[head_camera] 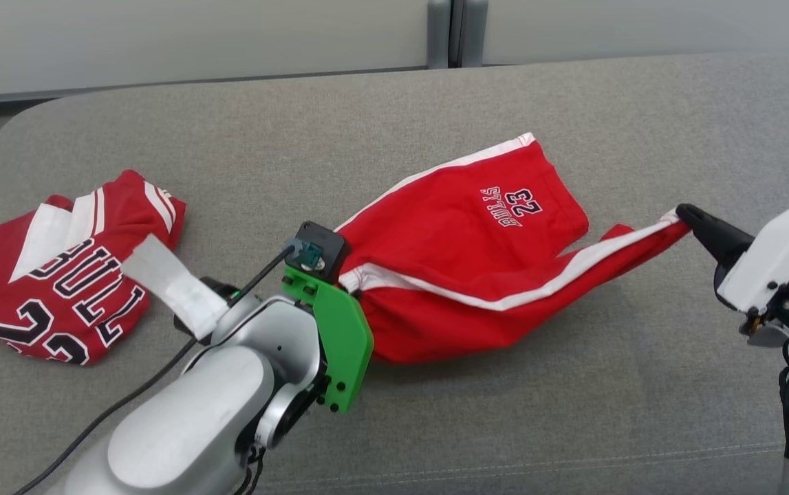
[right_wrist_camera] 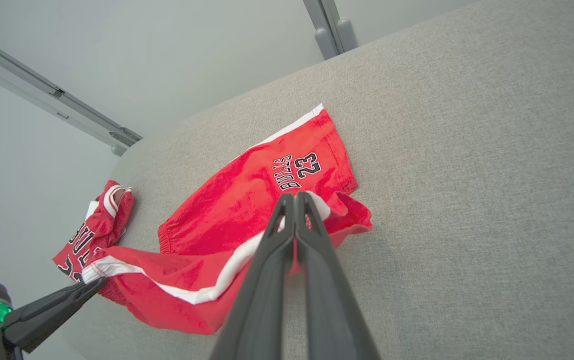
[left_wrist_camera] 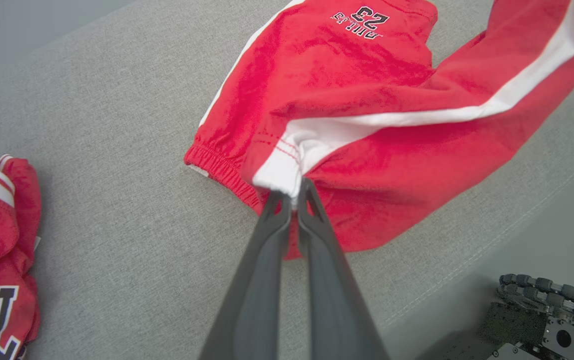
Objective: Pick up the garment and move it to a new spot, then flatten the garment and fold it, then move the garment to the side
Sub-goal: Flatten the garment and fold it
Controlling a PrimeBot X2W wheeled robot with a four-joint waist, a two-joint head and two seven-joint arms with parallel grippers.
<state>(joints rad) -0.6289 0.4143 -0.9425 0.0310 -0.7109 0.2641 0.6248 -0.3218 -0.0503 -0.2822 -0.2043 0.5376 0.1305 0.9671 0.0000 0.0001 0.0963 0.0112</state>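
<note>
The grey padded surface (head_camera: 573, 412) is being used as the work area. The red shorts (head_camera: 463, 275) are being held across its middle: the far leg is lying flat on it, while the near side is being held up by both ends of its sagging white stripe. A red jersey (head_camera: 71, 275) is lying crumpled well apart at the left.

The left gripper (left_wrist_camera: 292, 192) is being clamped on the waistband end of that stripe, and the right gripper (head_camera: 686, 214) is being clamped on the hem end. Only a small bite of cloth, right at the edge, is being taken by each. If the two ends are being pulled apart too hard, the thin fabric could be slipped out of one pinch and the garment dropped in a heap. The slack lower layer is being left bunched beneath, so a hidden crease could be pressed in when the shorts are being flattened.
</note>
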